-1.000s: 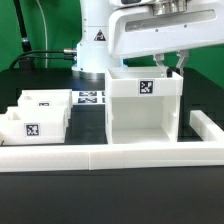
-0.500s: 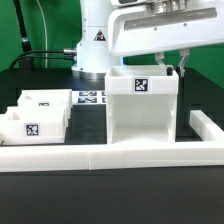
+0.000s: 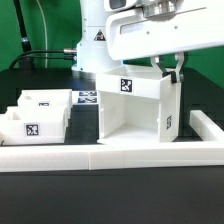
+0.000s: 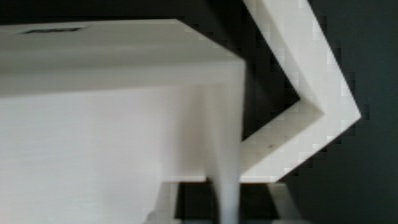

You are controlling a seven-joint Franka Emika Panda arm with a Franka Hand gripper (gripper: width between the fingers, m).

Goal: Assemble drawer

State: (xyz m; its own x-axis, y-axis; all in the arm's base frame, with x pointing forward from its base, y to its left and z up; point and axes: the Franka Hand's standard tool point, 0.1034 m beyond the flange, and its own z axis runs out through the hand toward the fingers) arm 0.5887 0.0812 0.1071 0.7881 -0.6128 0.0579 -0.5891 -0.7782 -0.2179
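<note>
The housing (image 3: 135, 110) is seen skewed on the counter (image 3: 110, 195), just behind the long low wall (image 3: 60, 157), its top edge clamped by the claw (image 3: 173, 70). Two smaller trays (image 3: 32, 122) are seen toward the exterior view's left

The white housing (image 4: 107, 110) looms close, one wall edge slanting.

We're looking at a glossy white arm (image 3: 95, 20) with rounded joints, a small dark logo (image 3: 97, 35) on its column, a chunky white wrist block (image 3: 140, 38), and short dark-tipped fingers (image 3: 179, 70).
</note>
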